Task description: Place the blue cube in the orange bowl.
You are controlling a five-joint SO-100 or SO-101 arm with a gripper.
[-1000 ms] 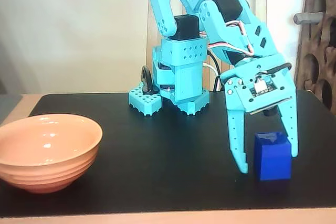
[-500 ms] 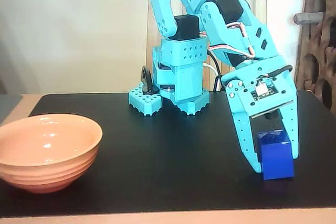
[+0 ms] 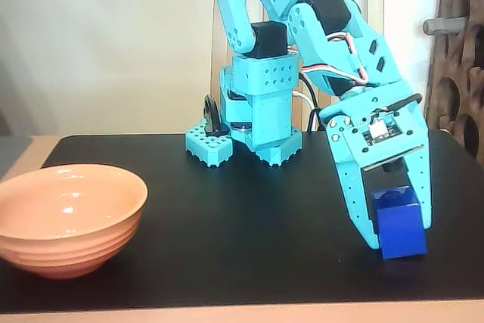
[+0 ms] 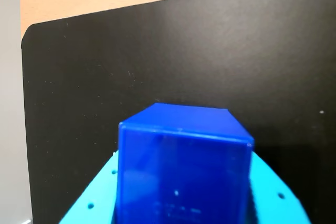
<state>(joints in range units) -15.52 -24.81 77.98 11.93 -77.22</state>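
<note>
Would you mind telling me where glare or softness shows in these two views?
Fixed view: bright highlights inside the orange bowl; the blue cube is fairly sharp between the gripper fingers. Wrist view: the cube fills the foreground, slightly soft.

No text, label, brand, number or sign could be read in either view. The faces of the blue cube (image 3: 398, 225) were plain, and the orange bowl (image 3: 68, 217) at the left carried no marking.
</note>
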